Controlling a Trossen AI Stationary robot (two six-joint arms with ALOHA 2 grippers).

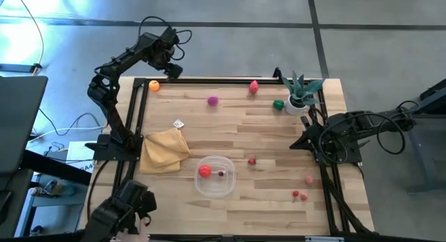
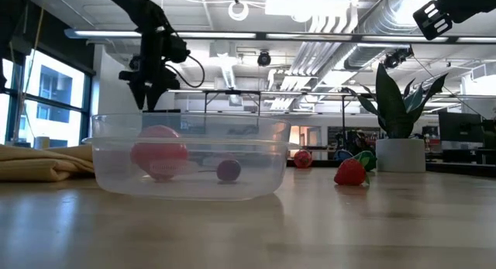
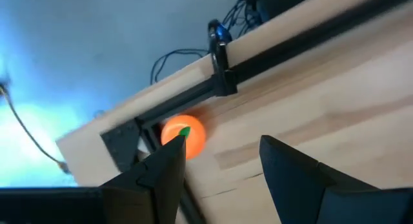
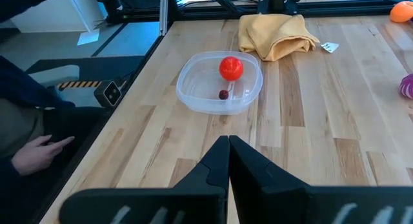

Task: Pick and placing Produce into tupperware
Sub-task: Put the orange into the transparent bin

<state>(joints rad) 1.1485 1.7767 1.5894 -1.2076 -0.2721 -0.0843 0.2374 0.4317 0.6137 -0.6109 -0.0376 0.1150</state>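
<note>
High view: the left gripper (image 1: 169,66), fingers spread and empty, hangs at the table's far left corner just beside the orange fruit (image 1: 154,86). This looks like the reach for the next piece of produce; the jaws must drop around it and close. The tupperware (image 1: 214,176) waits near the front edge, holding a red fruit (image 1: 204,171). The right gripper (image 4: 227,161), pressed shut, is parked at the right edge.
</note>
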